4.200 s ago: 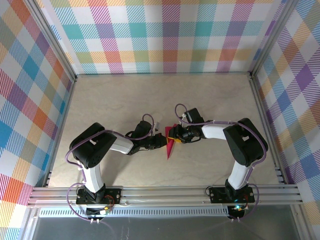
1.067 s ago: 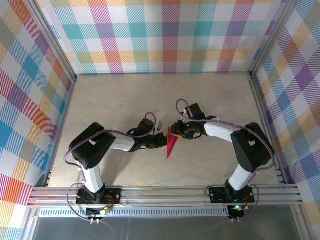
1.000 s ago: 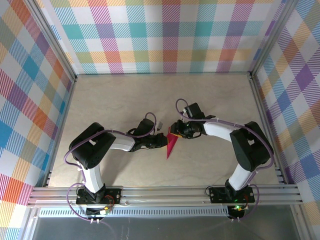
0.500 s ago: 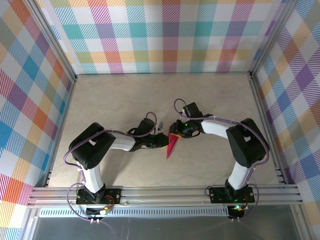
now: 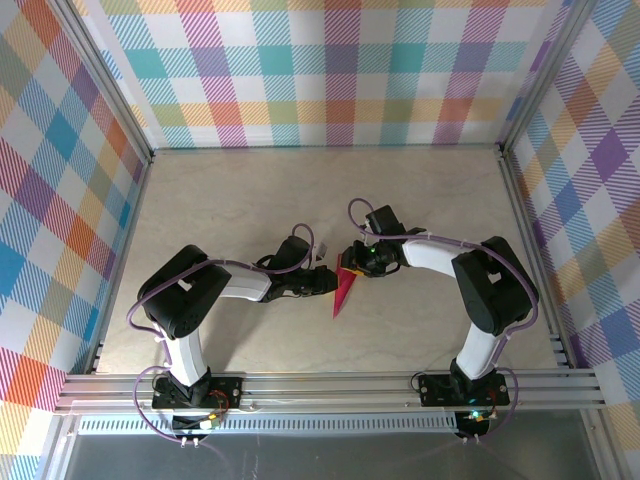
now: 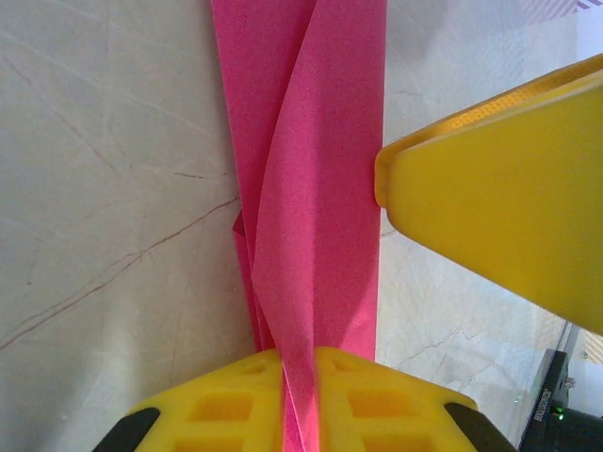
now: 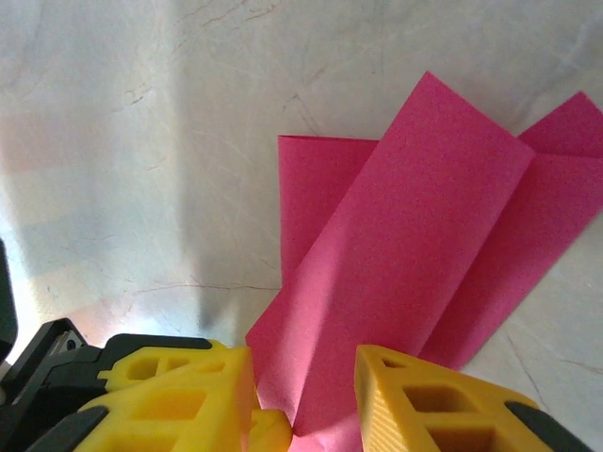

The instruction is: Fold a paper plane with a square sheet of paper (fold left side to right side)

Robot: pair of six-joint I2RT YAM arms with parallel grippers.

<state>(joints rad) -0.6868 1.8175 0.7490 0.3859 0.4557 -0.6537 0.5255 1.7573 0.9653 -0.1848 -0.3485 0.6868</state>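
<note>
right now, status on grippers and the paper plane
Left gripper shut on paper plane. Right gripper open, plane's fold between its jaws. Nothing blocking.

Plain magenta-pink paper plane (image 6: 320,188); yellow jaws; beige table (image 5: 250,200), faint marble veins; pastel plaid walls (image 5: 330,70).

- The top camera looked down from above and behind the 2 arms, far enough back to take in the whole table (image 5: 420,190), with the arm bases (image 5: 188,392) at its bottom edge.
- The left wrist camera sat very close to the tabletop, looking out past the left gripper (image 6: 300,400) along the folded pink paper (image 6: 320,188).
- The right wrist camera looked down past the right gripper (image 7: 303,400), just as close, meeting the same paper from the opposite side.
- All 3 views shared the paper at mid-table.
- The left wrist view also caught 1 yellow finger (image 6: 499,217) of the right arm, touching the paper's edge.
</note>
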